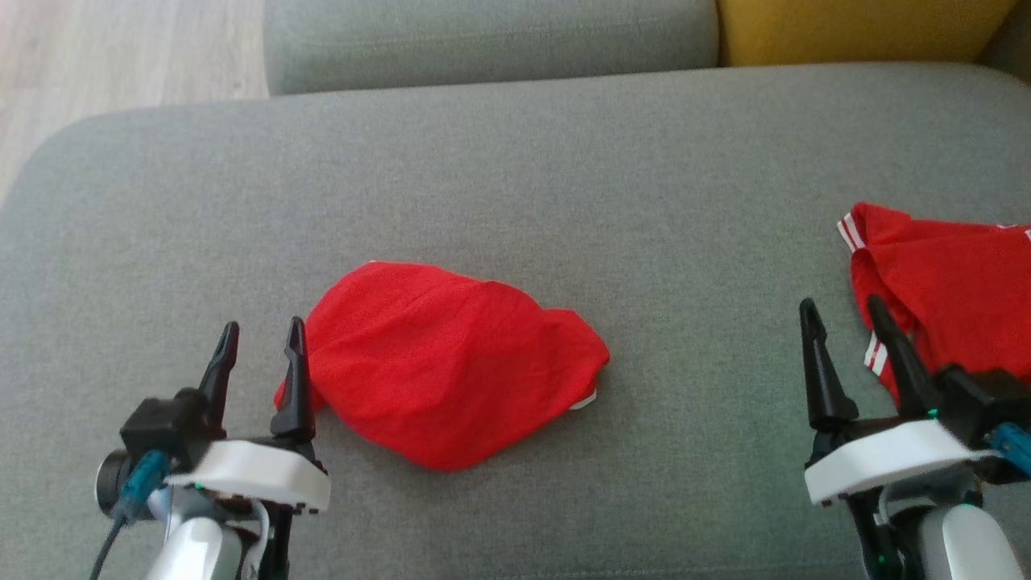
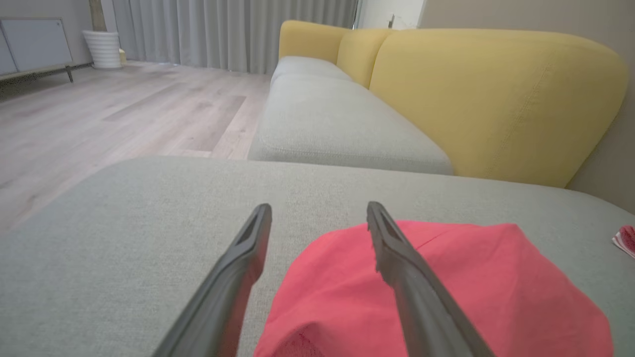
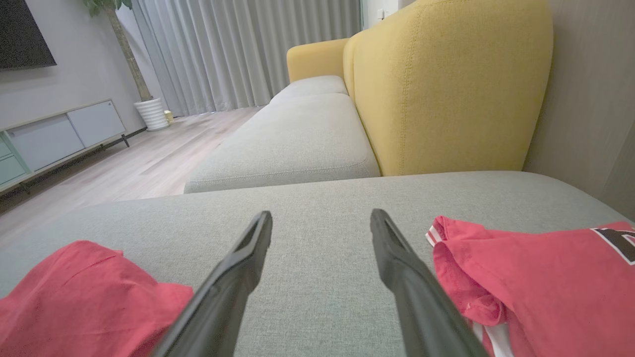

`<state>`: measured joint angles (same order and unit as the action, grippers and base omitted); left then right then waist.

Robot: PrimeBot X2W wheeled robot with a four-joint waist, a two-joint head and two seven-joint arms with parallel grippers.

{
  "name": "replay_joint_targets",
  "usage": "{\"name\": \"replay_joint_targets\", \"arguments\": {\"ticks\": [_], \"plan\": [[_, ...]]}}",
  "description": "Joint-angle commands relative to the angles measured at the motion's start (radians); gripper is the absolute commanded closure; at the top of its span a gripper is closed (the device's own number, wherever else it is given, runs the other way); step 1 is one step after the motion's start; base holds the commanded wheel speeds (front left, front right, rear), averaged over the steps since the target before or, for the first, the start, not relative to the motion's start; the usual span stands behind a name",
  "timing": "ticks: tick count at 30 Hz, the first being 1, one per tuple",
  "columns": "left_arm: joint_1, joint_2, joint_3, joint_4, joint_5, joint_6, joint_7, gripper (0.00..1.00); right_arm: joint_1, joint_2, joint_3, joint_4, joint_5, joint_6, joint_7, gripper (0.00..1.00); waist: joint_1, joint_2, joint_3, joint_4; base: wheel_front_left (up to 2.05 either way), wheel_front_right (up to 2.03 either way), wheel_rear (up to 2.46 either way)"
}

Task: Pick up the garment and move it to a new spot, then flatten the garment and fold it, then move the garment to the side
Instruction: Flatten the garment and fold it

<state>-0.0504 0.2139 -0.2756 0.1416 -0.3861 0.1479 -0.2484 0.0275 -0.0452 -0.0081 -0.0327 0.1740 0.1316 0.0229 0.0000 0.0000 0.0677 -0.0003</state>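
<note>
A plain red garment (image 1: 443, 362) lies bunched in a rounded heap in the middle of the grey sofa cushion (image 1: 564, 177). My left gripper (image 1: 264, 324) stands open at the heap's left edge, its right finger just beside the cloth and nothing between the fingers. In the left wrist view the open left gripper (image 2: 318, 207) has its right finger over the red garment (image 2: 471, 287). My right gripper (image 1: 841, 303) is open and empty, well to the right of the heap. In the right wrist view, the right gripper (image 3: 321, 214) points at bare cushion, with the garment (image 3: 74, 292) at lower left.
A second red garment (image 1: 950, 274) with white stripes lies at the cushion's right edge, just beside my right gripper; it is also in the right wrist view (image 3: 536, 277). A yellow backrest (image 1: 854, 32) rises at the far right. Wooden floor (image 1: 121, 56) lies beyond the cushion's left edge.
</note>
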Motion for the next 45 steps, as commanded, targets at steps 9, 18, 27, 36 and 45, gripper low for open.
{"name": "replay_joint_targets", "arguments": {"ticks": [9,18,27,36,45], "plan": [[0.047,0.026,0.009,-0.123,0.05,0.029,0.0,0.0,0.019,-0.005,0.048,-0.079,-0.02,-0.001,0.037,0.0,0.0,0.0,-0.037,0.002,0.0,0.0,0.0],[0.055,0.026,0.0,-0.141,0.048,0.038,0.01,0.0,0.023,-0.005,0.052,-0.092,-0.018,-0.001,0.045,0.0,0.0,0.0,-0.031,0.003,0.0,0.0,0.0],[0.019,0.026,-0.011,-0.15,0.047,0.035,0.017,0.0,-0.026,-0.069,0.284,-0.018,-0.08,-0.001,0.093,0.0,0.0,0.0,0.012,0.027,0.0,0.0,0.0],[-0.049,0.002,-0.038,-0.128,0.045,0.007,0.006,0.0,-0.19,-0.191,0.568,0.125,-0.098,-0.001,0.108,0.0,0.0,0.0,0.096,0.082,0.0,0.0,0.0],[-0.097,-0.022,-0.044,-0.092,0.047,-0.014,-0.007,0.0,-0.342,-0.281,0.734,0.275,-0.099,-0.001,0.155,0.0,0.0,0.0,0.147,0.128,0.0,0.0,0.0]]}}
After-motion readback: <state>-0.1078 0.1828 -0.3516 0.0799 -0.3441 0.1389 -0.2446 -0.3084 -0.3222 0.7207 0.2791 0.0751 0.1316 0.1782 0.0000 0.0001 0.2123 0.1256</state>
